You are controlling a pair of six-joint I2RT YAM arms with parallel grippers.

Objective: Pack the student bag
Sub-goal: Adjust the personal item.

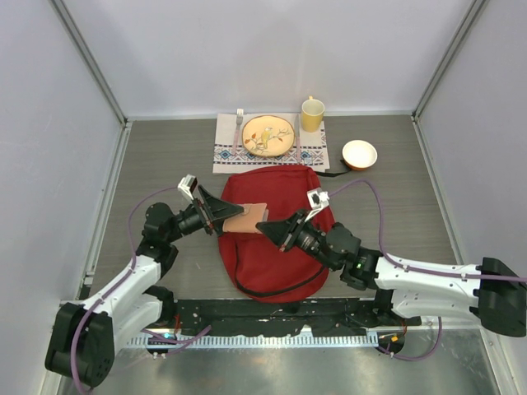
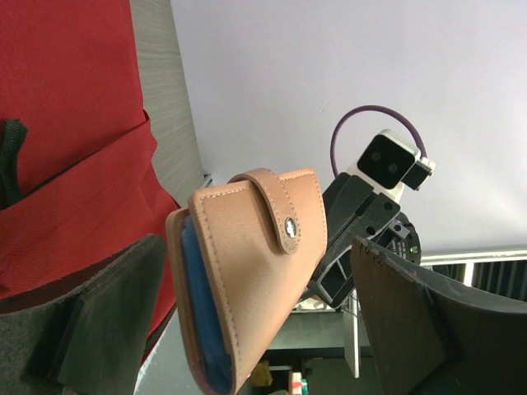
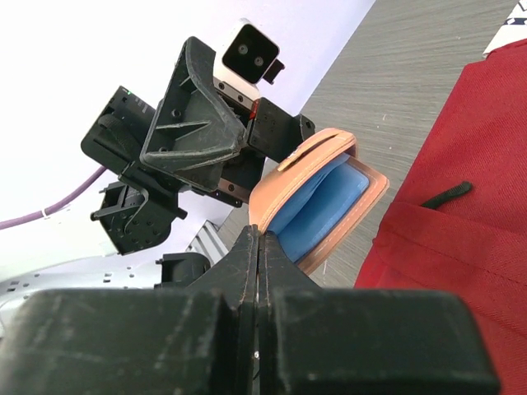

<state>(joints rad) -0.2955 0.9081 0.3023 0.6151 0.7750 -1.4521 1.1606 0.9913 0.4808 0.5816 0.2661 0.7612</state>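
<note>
The red student bag (image 1: 276, 255) lies flat in the middle of the table and also shows in the left wrist view (image 2: 66, 107) and the right wrist view (image 3: 461, 230). A tan leather wallet with blue lining (image 1: 247, 219) hangs in the air over the bag's left edge. My right gripper (image 1: 263, 228) is shut (image 3: 259, 239) on the wallet's lower edge (image 3: 317, 202). My left gripper (image 1: 229, 219) is open (image 2: 257, 247), its fingers (image 2: 115, 321) wide apart on either side of the wallet (image 2: 255, 271), with a clear gap on one side.
Behind the bag, a patterned placemat (image 1: 226, 152) carries a plate (image 1: 268, 136) and a fork (image 1: 239, 123). A yellow mug (image 1: 312, 114) and a white and orange bowl (image 1: 359, 154) stand at the back right. Grey walls close in three sides.
</note>
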